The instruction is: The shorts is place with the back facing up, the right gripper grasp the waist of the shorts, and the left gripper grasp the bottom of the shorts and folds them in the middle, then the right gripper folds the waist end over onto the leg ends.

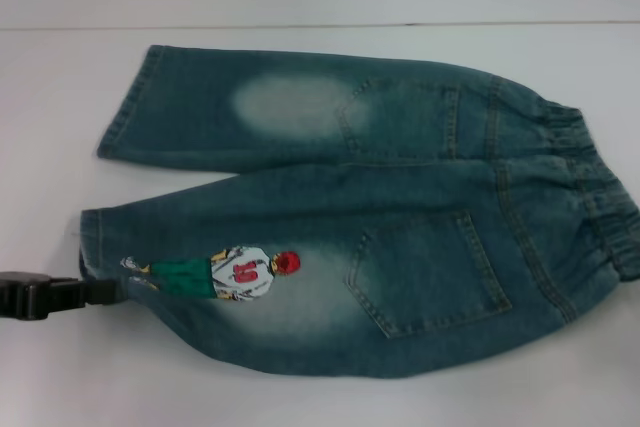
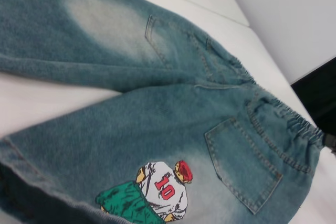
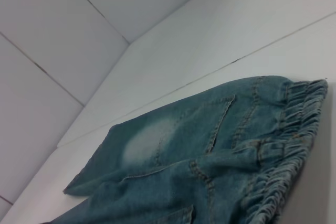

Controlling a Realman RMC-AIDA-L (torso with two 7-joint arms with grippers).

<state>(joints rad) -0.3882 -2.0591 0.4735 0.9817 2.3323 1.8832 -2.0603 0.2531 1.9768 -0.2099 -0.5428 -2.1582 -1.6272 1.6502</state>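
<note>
A: Where do the shorts (image 1: 380, 217) lie?
B: Flat on the white tabletop (image 1: 300, 397), back pockets up, gathered waist (image 1: 600, 197) toward the robot's right, leg hems (image 1: 95, 237) toward its left.
A: Left claw (image 1: 110, 292)?
B: At the hem of the printed leg, pinching the denim.
A: Right claw?
B: At the near corner of the waist.

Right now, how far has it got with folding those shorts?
Barely begun. The shorts lie spread flat, back pockets up, with no fold yet. The left gripper is at the hem of the printed leg. The right gripper is closed on the waist. Both folds remain.
</note>
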